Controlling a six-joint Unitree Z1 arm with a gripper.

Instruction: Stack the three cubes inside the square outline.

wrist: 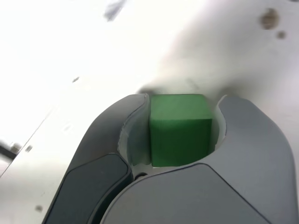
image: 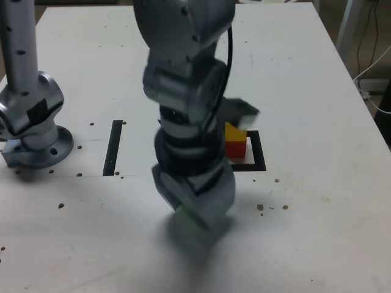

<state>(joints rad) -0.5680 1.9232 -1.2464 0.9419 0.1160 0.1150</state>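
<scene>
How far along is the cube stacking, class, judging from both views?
Done: the yellow cube sits on the red cube inside the square outline. In hand: the gripper holds the green cube between its jaws, away from the stack. Left: carry it over and set it on the yellow cube.

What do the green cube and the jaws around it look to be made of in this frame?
The green cube looks like painted wood or solid plastic: flat matte faces, even colour, crisp edges, no grain visible, so either is possible. The jaws of the gripper look like moulded dark grey plastic with a smooth satin sheen and rounded contours; pale liners edge their inner curves, possibly rubber or tape.
</scene>
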